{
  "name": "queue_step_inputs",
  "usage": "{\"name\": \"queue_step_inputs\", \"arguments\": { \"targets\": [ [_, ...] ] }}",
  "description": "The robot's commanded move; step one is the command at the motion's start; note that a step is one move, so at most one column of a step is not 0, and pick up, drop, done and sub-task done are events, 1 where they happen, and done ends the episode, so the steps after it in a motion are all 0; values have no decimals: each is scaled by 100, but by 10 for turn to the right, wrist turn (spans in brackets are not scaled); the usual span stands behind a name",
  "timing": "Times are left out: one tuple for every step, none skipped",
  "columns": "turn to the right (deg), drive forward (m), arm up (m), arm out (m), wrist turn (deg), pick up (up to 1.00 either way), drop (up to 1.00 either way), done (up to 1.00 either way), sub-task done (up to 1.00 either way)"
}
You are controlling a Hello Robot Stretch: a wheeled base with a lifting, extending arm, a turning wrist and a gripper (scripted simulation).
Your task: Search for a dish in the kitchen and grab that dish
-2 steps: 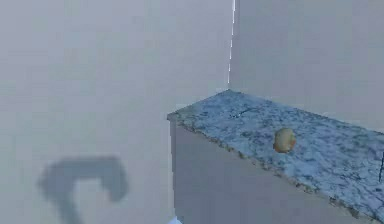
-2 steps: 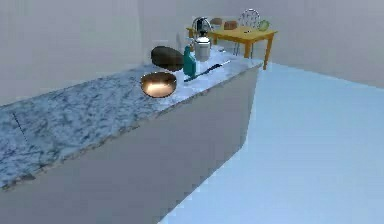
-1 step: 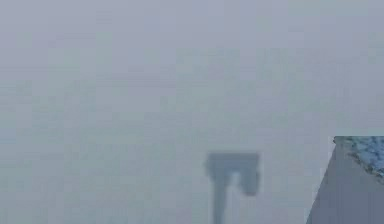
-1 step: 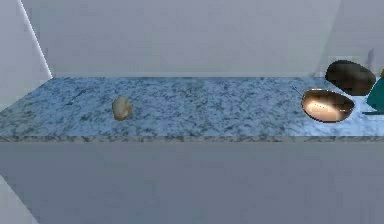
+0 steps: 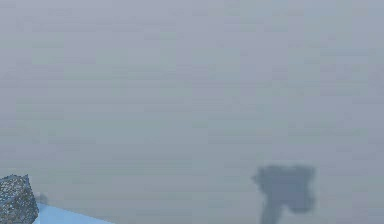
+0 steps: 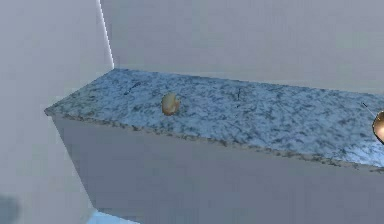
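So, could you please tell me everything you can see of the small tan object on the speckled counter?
The small tan object is a rounded, egg-like lump, yellowish brown with a darker shaded side, too small to name for certain. It sits on the speckled grey stone-look countertop, toward the arm side view's left, roughly midway between the front edge and the wall. Only the countertop touches it.

Base front-on to wall [image 5: 190, 90] — arm side twd counter [image 6: 250, 112].
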Motion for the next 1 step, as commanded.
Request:
{"name": "queue_step_inputs", "arguments": {
  "targets": [
    [0,0,50,0,0,0,0,0,0]
  ]
}}
